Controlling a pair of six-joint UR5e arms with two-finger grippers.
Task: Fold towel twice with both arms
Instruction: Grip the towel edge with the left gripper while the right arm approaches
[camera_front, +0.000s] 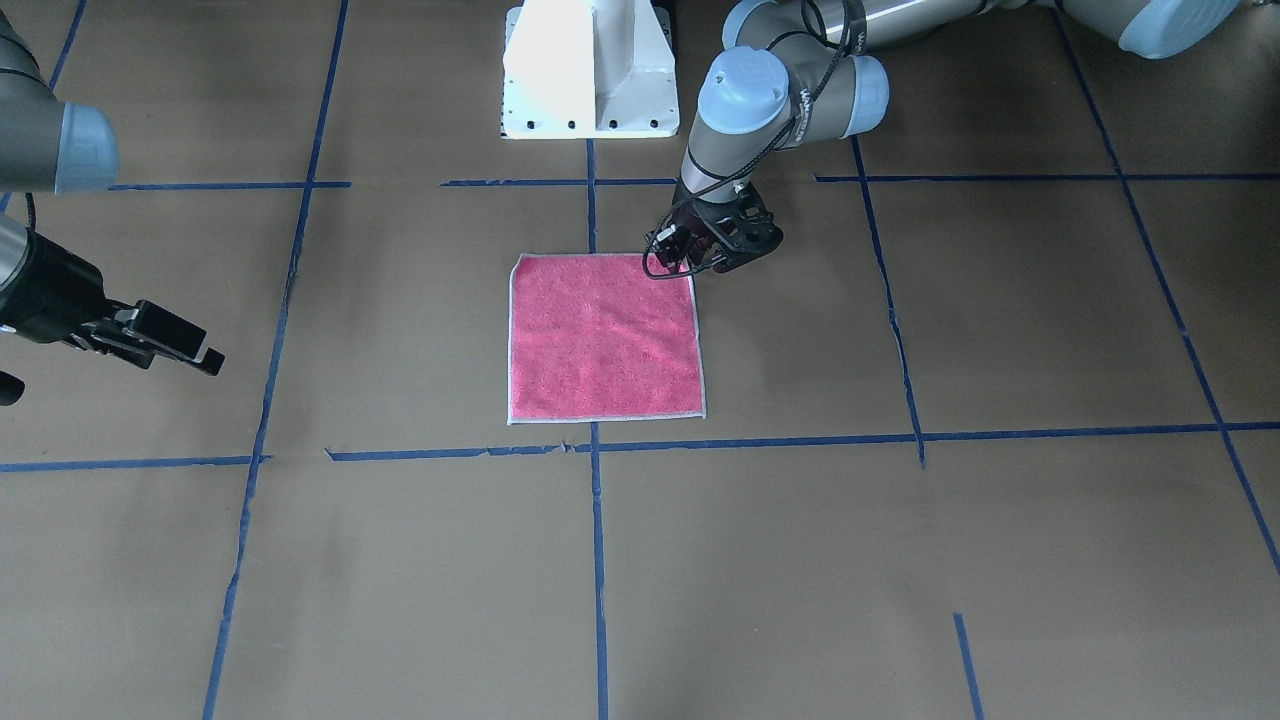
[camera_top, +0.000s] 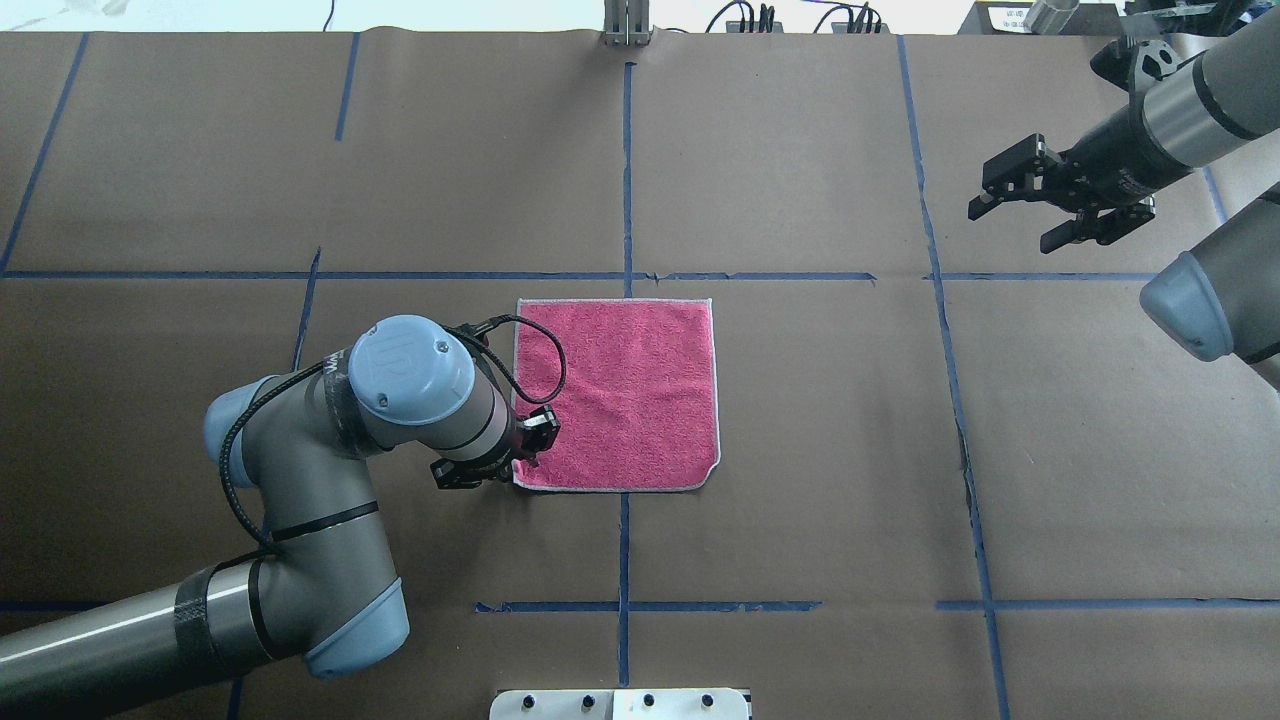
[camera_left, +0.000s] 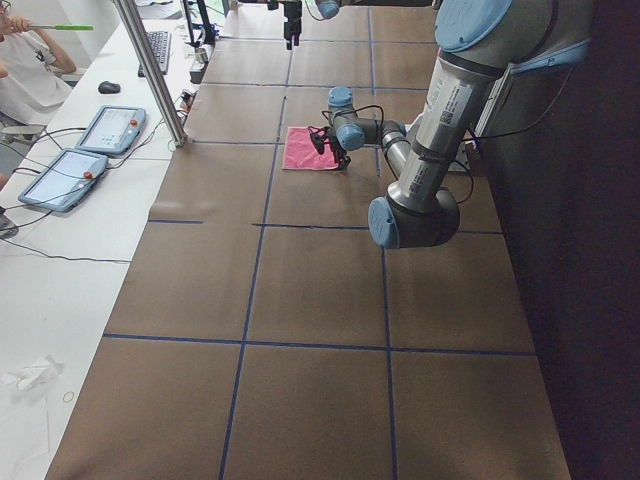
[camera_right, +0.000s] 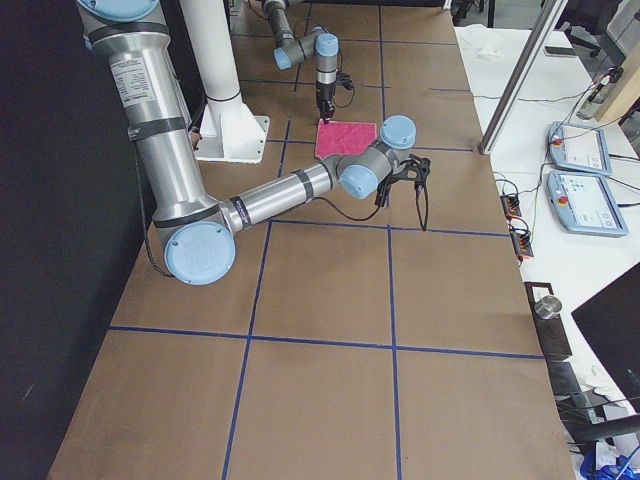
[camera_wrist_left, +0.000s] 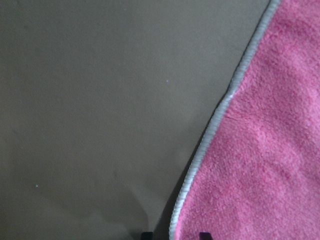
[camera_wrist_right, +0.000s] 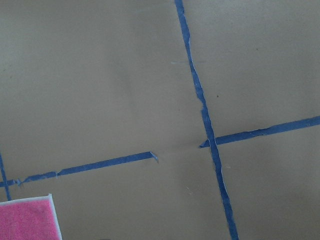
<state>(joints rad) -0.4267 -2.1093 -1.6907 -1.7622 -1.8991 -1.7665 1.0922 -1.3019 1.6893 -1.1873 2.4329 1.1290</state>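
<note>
Overhead exterior: left arm (camera_top: 420, 385) across towel (camera_top: 630, 390) corner, white pedestal (camera_top: 620, 704) at bottom edge.

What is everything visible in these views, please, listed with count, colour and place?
towel: one, pink-red with pale edging, flat at the table's centre.
tape lines: many, blue, a grid on the brown table cover.
pedestal: one, white, at the robot's edge of the table.
teach pendants: two, grey, on the white side desk.
person: one, white shirt, at that desk's far end.
left arm: one, grey with blue caps, jaws open astride the towel's near-left edge.
right arm: one, same colours, off to the towel's right, jaws open, empty.
</note>
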